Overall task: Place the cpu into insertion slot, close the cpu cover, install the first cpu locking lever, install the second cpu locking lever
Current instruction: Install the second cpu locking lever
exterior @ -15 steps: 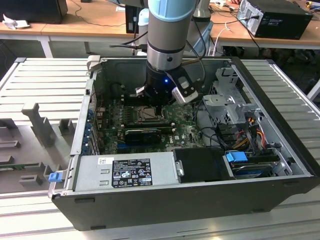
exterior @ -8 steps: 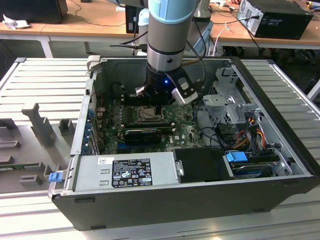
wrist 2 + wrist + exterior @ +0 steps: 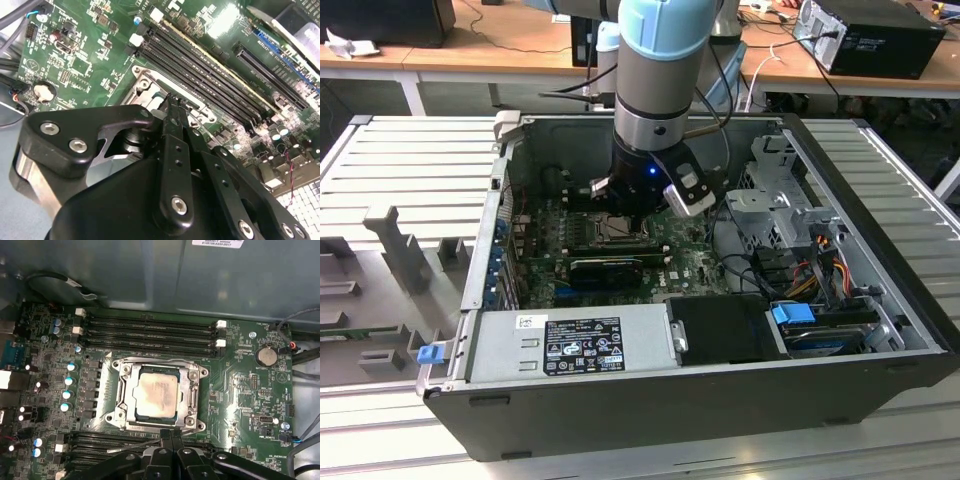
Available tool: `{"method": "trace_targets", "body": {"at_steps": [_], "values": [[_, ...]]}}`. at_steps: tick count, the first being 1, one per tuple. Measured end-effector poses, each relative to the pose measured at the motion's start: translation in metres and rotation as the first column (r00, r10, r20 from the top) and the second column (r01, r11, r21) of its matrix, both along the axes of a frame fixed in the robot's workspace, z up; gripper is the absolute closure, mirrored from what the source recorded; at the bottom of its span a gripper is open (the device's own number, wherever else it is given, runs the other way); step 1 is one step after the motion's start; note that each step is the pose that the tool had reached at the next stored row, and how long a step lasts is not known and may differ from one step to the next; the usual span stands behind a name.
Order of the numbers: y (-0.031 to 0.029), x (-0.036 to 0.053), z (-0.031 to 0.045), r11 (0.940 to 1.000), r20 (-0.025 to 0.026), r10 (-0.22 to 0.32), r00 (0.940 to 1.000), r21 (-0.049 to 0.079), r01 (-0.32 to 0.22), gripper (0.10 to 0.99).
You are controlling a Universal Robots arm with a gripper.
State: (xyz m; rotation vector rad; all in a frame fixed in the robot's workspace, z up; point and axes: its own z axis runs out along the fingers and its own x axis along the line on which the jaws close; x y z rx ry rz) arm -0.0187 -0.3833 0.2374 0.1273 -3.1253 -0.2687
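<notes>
While poised over the open computer case (image 3: 720, 400) at centre frame in the exterior view, gripper (image 3: 171, 434) fingers pressed together, gripping nothing. Cpu (image 3: 158, 392) seated in insertion slot (image 3: 131, 410), mid-frame in first wrist view, cpu cover (image 3: 192, 390) framing it.

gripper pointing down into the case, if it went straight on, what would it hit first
Most likely the edge of the cpu cover, closed over the cpu. The gripper, fingers together, hangs just off that socket's rim in the first wrist view; depth is unclear, so it might meet the green board beside it.
</notes>
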Motion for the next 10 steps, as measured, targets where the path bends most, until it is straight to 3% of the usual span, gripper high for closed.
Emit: {"method": "trace_targets", "body": {"at_steps": [10], "values": [[-0.001,-0.0004,-0.0009,1.0,-0.0001,0.0,1.0,0.0,0.0,0.98]]}}
